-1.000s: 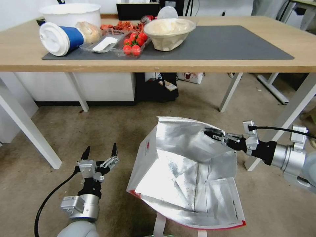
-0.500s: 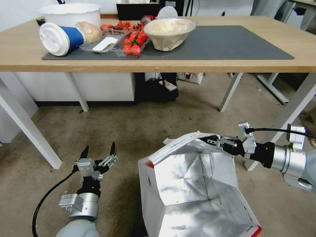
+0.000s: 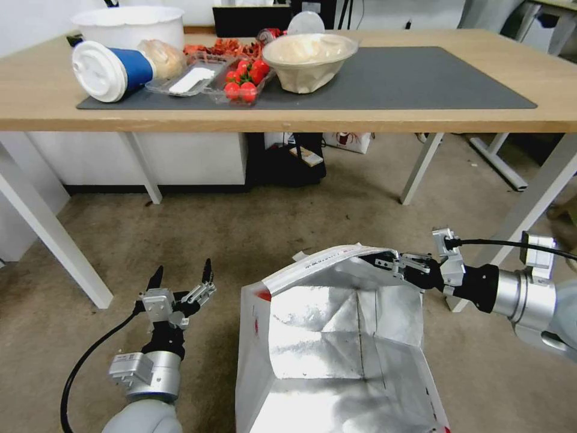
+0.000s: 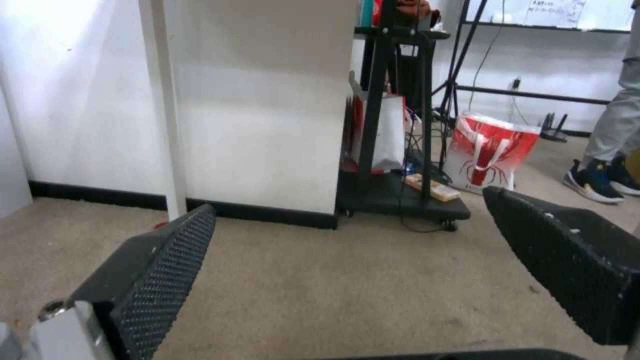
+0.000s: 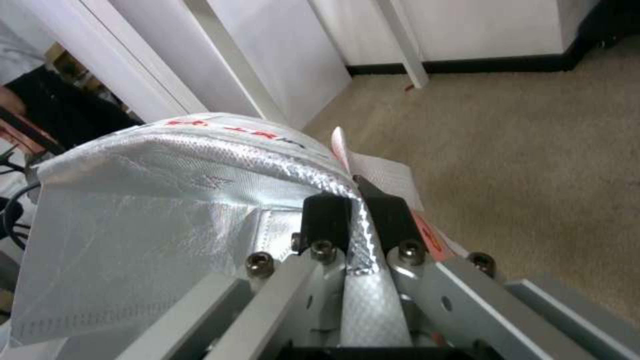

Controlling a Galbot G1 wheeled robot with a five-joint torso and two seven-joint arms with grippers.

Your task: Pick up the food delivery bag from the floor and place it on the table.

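The food delivery bag [image 3: 336, 349] hangs open in front of me, its silver foil lining facing up and its white-and-red outside showing on the left wall. My right gripper [image 3: 387, 263] is shut on the bag's far rim; in the right wrist view its black fingers [image 5: 325, 217] pinch the foil edge of the bag [image 5: 167, 200]. My left gripper [image 3: 182, 279] stands open low over the floor [image 3: 198, 234], left of the bag, with nothing between its fingers [image 4: 167, 260]. The table [image 3: 421, 117] with its dark grey mat [image 3: 421, 78] lies beyond.
On the table's left half stand a white bowl [image 3: 309, 60], a tray of tomatoes [image 3: 243, 78], a blue-and-white cup [image 3: 111, 69] on its side and a white tub [image 3: 129, 24]. White table legs [image 3: 51, 234] flank the floor space. A red-and-white bag [image 4: 490, 155] sits under the table.
The bag has swung from lying tilted to hanging upright from the right gripper, and its near end has dropped below the frame. The right gripper has drifted slightly left and towards me. The left arm is still.
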